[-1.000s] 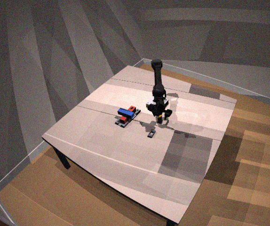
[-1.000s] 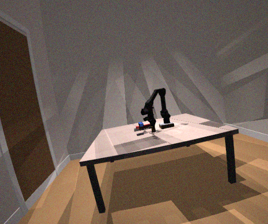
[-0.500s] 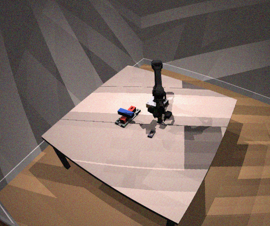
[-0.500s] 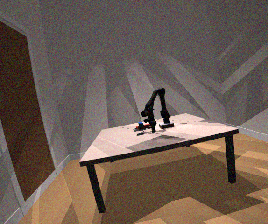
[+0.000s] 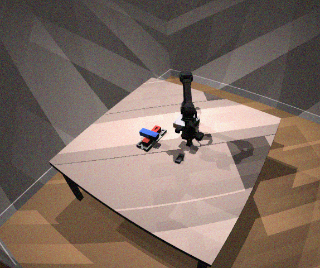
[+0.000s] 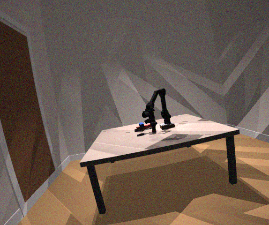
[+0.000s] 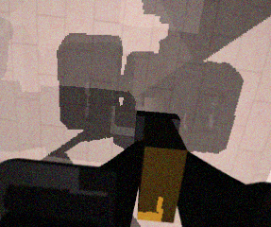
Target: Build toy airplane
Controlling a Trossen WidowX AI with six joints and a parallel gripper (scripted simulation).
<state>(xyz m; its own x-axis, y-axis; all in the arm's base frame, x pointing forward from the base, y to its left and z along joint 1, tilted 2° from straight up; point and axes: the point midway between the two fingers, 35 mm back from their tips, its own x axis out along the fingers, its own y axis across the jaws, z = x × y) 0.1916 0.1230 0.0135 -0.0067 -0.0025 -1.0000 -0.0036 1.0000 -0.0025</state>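
The red fuselage (image 5: 146, 140) (image 6: 147, 126) lies in the grey-and-black jig cradle (image 5: 163, 132). The blue wing (image 5: 148, 133) (image 6: 141, 124) lies across the top of the fuselage; its tab and socket are hidden. A dark socket shows open near one end of the fuselage. My gripper (image 5: 189, 140) (image 6: 153, 129) (image 7: 161, 165) points down, low over the table to the right of the jig in the top view. It is shut on the yellow tail fin (image 7: 163, 184), which stands upright with a black part (image 7: 159, 127) at its far end. The fingers hide the fin in the top and exterior views.
A small dark holder (image 5: 179, 158) (image 6: 140, 134) lies on the table (image 5: 142, 184) (image 6: 120, 147) near the gripper, on the side away from the arm's base. The pale base box (image 5: 178, 123) (image 6: 167, 125) stands behind the gripper.
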